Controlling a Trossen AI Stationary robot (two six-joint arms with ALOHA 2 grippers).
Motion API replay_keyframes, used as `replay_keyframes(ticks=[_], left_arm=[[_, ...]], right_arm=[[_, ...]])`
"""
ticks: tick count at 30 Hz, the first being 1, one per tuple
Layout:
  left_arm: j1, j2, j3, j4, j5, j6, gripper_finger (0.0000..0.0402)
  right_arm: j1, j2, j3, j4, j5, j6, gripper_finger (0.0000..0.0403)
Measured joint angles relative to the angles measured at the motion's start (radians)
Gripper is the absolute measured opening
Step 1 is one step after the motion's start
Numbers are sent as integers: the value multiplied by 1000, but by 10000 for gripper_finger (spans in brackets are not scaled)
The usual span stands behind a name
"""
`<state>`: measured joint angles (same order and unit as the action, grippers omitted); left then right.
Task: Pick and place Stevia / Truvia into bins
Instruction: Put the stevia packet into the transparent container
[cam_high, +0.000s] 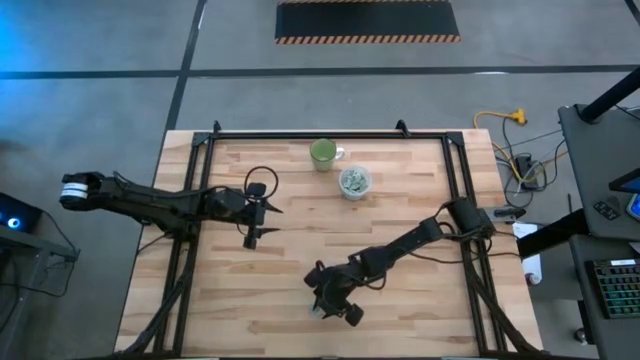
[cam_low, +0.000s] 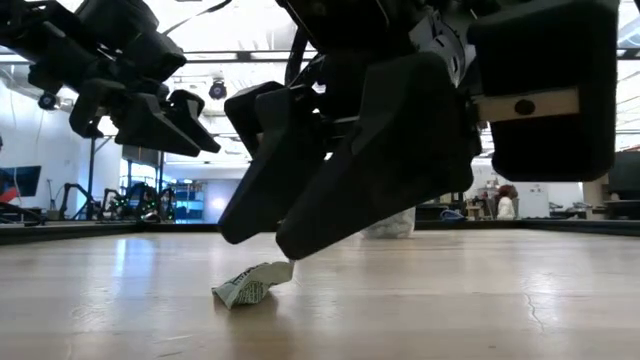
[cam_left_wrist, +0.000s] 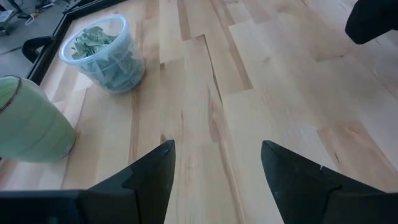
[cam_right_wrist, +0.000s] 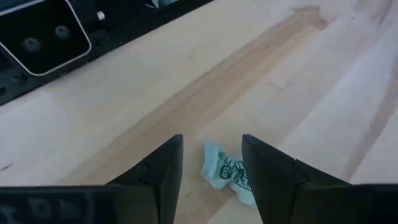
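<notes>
Count of items on the table:

- Clear plastic cups (cam_high: 355, 182): one, just right of centre in the upper part of the high view.
- Green mugs (cam_high: 323, 154): one, up and left of it.
- Loose sachets (cam_right_wrist: 227, 172) on the wood: one, crumpled.
- Sachets inside the cup (cam_left_wrist: 102, 51): many, too heaped to count, possibly a dozen or more.
- Robot arms: two.

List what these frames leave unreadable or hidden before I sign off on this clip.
- Sachet: print too small to read; in the right wrist view its near end is cut off between the right gripper fingers.
- Sachet in the high view: hidden under the right gripper.
- Clear cup: sachet count unclear, a heaped pile.
- Green mug: cut by the left wrist view's edge; contents unseen.
</notes>
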<state>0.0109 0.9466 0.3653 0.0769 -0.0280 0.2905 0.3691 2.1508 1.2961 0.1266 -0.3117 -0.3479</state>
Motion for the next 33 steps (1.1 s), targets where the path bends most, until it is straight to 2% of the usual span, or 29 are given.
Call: replay_keyframes(ticks=[33], left_arm=[[0, 1, -11, 21, 0, 1, 221]], right_arm=[[-1, 10, -7, -3, 8, 0, 102]])
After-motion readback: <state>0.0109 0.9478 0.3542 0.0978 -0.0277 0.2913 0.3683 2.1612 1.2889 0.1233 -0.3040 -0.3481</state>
